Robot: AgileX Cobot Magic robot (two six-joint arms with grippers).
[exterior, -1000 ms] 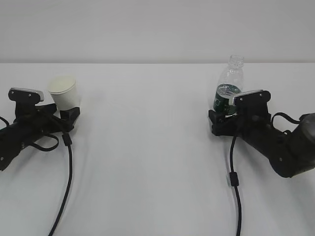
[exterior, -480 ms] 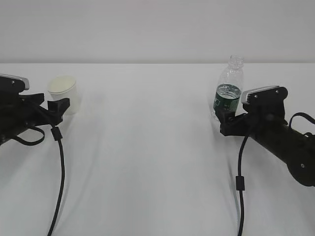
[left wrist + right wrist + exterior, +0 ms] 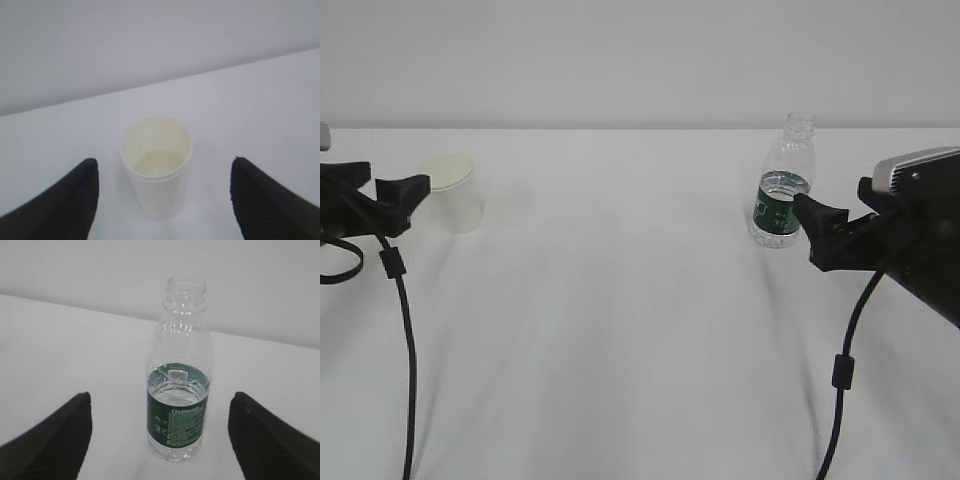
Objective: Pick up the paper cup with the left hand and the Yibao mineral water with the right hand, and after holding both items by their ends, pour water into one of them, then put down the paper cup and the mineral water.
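Note:
The white paper cup [image 3: 455, 195] stands upright on the table at the left; in the left wrist view [image 3: 156, 165] its inside is pale cream. My left gripper [image 3: 390, 190] is open just left of the cup, its black fingers [image 3: 75, 200] wide apart and not touching it. The Yibao mineral water [image 3: 783, 185], clear, uncapped, with a dark green label, stands upright at the right, its water reaching the top of the label [image 3: 179, 405]. My right gripper [image 3: 812, 232] is open beside it on the right, its fingers [image 3: 260, 435] clear of the bottle.
The white table [image 3: 620, 330] runs back to a pale wall. Black cables [image 3: 405, 350] hang from both arms across the table's front at left and right [image 3: 845, 370].
Both grippers have let go and drawn back outward, the left to the left and the right to the right. The cup and the bottle now stand free on the table.

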